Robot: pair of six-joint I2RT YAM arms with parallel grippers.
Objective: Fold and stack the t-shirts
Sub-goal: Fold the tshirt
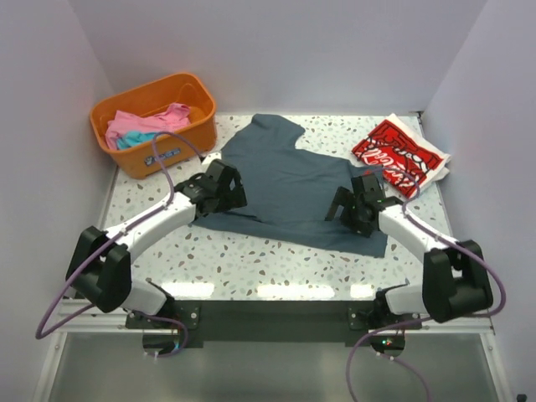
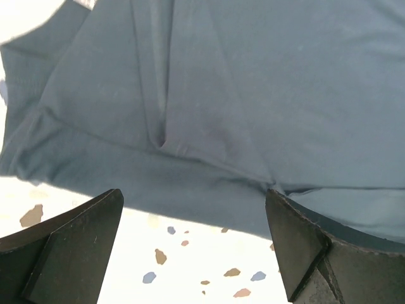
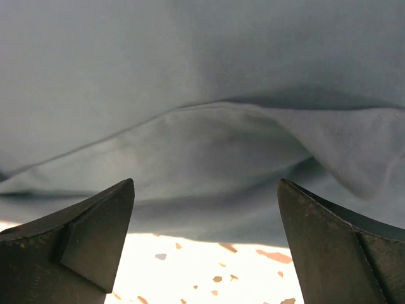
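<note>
The slate-blue t-shirt point(image 1: 289, 180) lies rumpled mid-frame on the bench point(image 1: 251, 260). The left gripper point(image 1: 228, 191) and right gripper point(image 1: 352, 209) are both spread open at its lower edge. A red t-shirt point(image 1: 398, 155) lies upper right, and 2 more, the pink t-shirt point(image 1: 138, 124) and turquoise t-shirt point(image 1: 126, 141), fill the orange basket point(image 1: 126, 105) upper left.

An orange plastic basket point(image 1: 151, 87) sits in the upper left of the frame, at the back corner of a white desk point(image 1: 251, 260) with little colored specks.
</note>
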